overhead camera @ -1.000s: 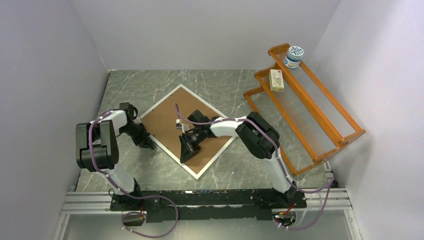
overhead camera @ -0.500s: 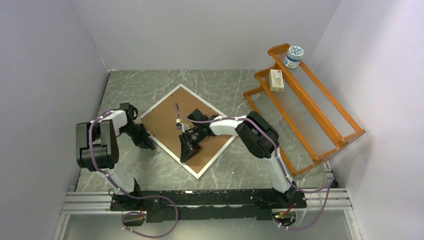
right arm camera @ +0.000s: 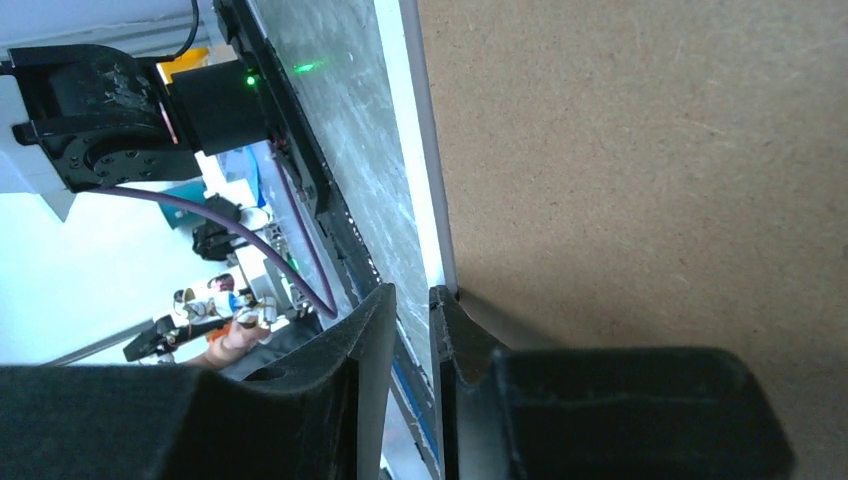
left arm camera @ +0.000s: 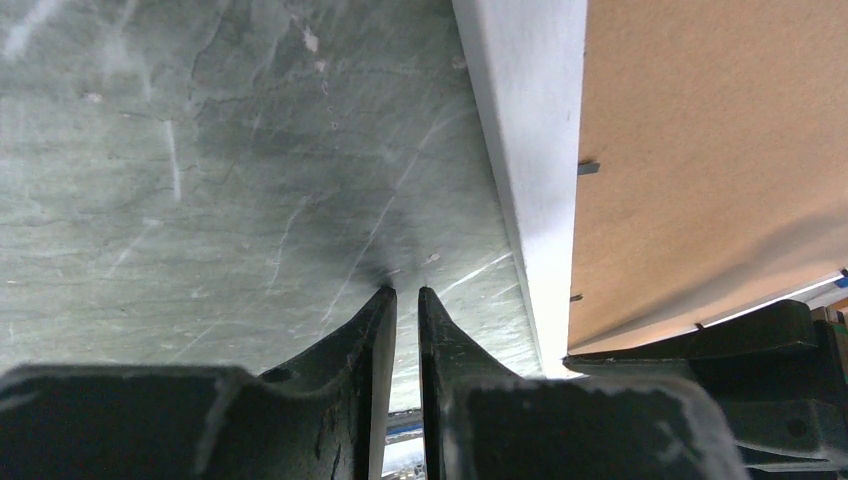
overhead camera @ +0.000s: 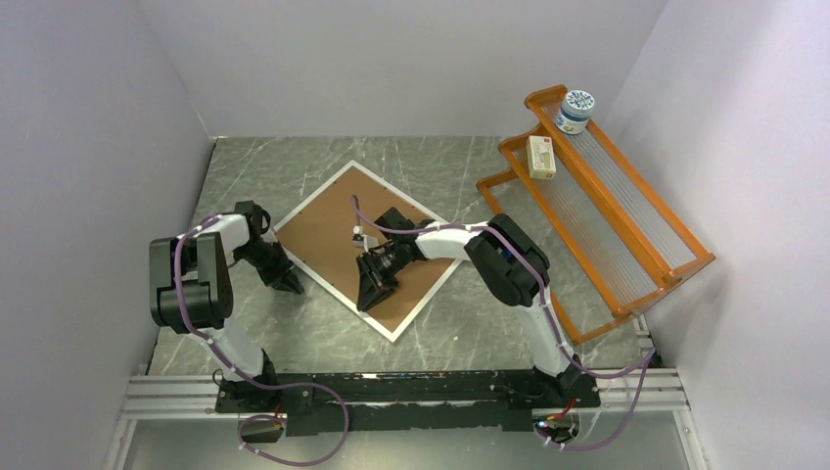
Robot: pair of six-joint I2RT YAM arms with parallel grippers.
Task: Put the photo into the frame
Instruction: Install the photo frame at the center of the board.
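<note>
We see a grey-green marbled table between pale lilac walls, with an orange rack at its right. The frame lies flat mid-table, turned cornerwise, its brown backing board uppermost. Our right gripper is low over the board by the near rim, fingers almost together, gripping nothing. Our left gripper, likewise closed, points at the table just beside the left rim.

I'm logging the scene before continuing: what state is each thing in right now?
Thin silvery-white picture frame: lying face down.
Brown backing board: inside the frame's rim.
Glossy photo: not visible.
Left gripper: shut, beside the frame.
Right gripper: shut, over the backing board.
Orange wooden rack: holding jar and box.
White jar: upright, lid on.
Small cream box: lying flat.
</note>
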